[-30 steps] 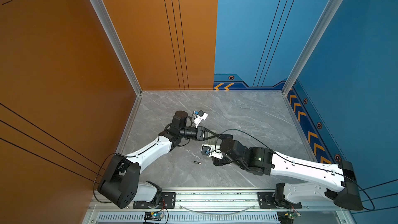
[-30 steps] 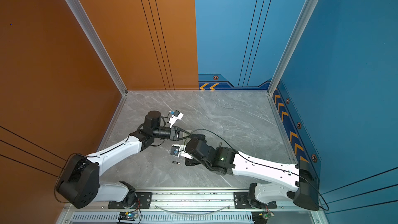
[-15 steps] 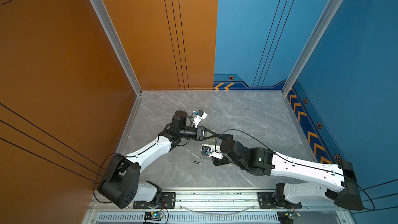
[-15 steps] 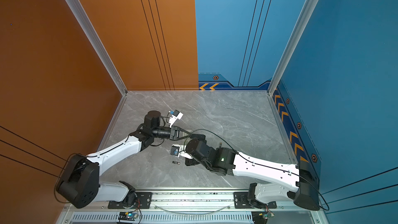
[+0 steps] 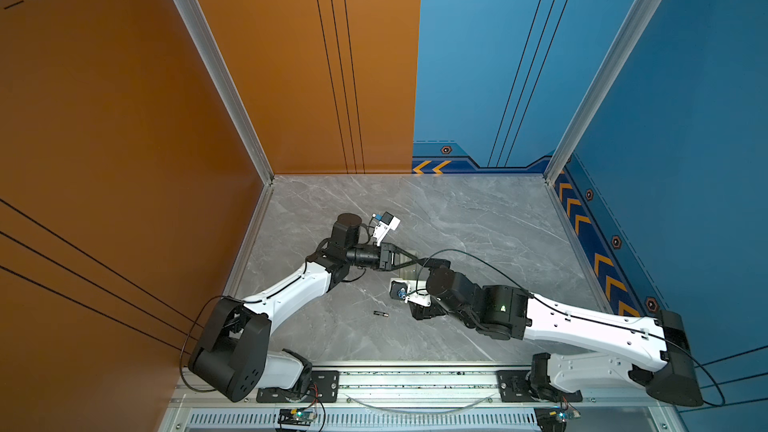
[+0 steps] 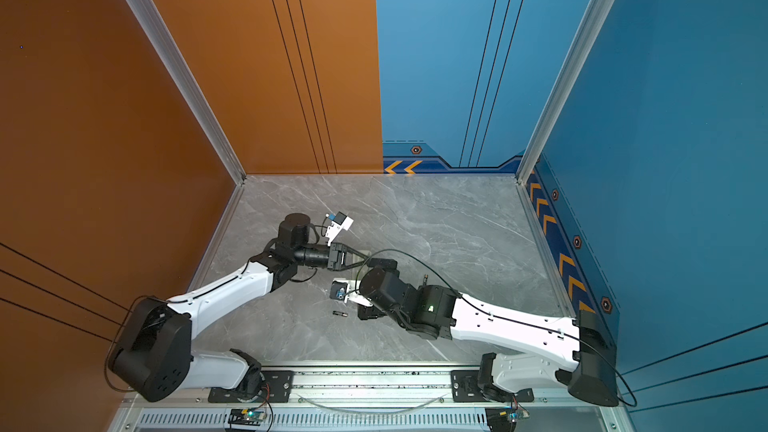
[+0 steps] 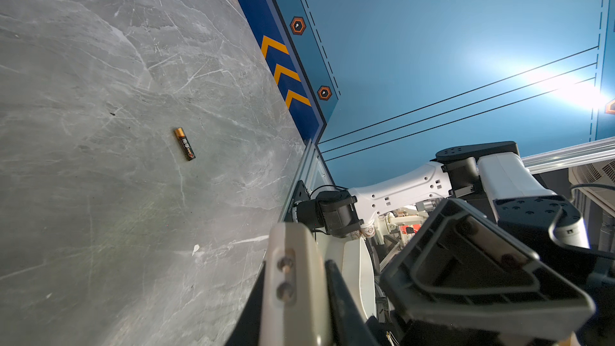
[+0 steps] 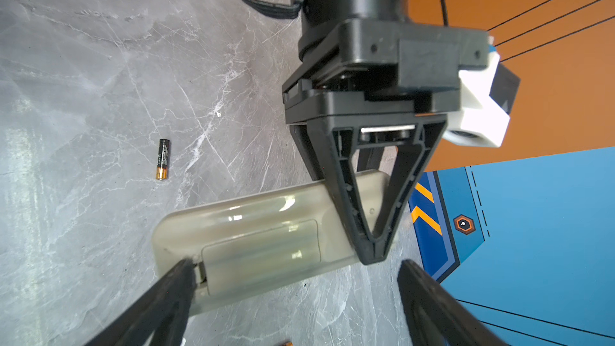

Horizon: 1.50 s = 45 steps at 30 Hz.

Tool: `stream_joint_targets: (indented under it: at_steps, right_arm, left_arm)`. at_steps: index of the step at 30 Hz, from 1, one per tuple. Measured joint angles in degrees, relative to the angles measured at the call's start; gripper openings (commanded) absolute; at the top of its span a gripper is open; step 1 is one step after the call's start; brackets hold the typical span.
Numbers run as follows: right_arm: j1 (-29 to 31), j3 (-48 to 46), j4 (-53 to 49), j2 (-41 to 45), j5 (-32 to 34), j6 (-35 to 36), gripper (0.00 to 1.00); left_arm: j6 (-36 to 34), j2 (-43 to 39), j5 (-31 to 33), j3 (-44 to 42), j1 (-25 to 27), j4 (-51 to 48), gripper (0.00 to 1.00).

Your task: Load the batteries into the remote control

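The grey marble table (image 5: 478, 218) lies beneath everything, and both arms meet near its middle, a little toward the front edge. The remote control (image 8: 259, 237) is held there in the air, back upward, with the battery cover (image 8: 263, 254) seemingly still in place. The left gripper (image 8: 372, 251) has its jaws closed on one end of the remote, clasping it. The right gripper (image 8: 293, 277) stands wide open over the other end, one fingertip (image 8: 183, 271) set right at the edge of the cover and the opposite one hanging clear of the remote. The step in hand looks like working that cover off. To do it well, the left arm should grip steadily so the remote cannot shift, while the right fingertip catches the cover's lip and pushes along the remote's length, not downward, since a downward push would only jam the latch or tip the body. One battery (image 5: 380, 314) lies loose nearer the front edge, well apart from the remote, and should be left undisturbed. A second battery (image 6: 424, 277) lies beside the right arm, toward the right edge. An orange tip at the border of the right wrist view may be that same one; I cannot tell.
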<state>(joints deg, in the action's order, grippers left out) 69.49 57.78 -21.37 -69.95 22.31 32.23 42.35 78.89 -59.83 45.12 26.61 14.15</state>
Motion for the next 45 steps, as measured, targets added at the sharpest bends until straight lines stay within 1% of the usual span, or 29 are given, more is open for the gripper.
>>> stream_joint_targets:
  at_steps: [29, 36, 45]
  right_arm:
    - [0.3, -0.5, 0.9, 0.7, 0.5, 0.6, 0.92]
    - [0.3, -0.5, 1.3, 1.4, 1.9, 0.6, 0.92]
    - [0.3, -0.6, 1.5, 1.5, 1.9, 0.6, 0.94]
  left_arm:
    - [0.7, 0.0, -0.1, 0.0, -0.4, 0.0, 0.00]
    - [0.8, 0.0, -0.7, 0.0, -0.3, -0.1, 0.00]
    - [0.8, 0.0, -0.9, 0.0, -0.4, -0.1, 0.00]
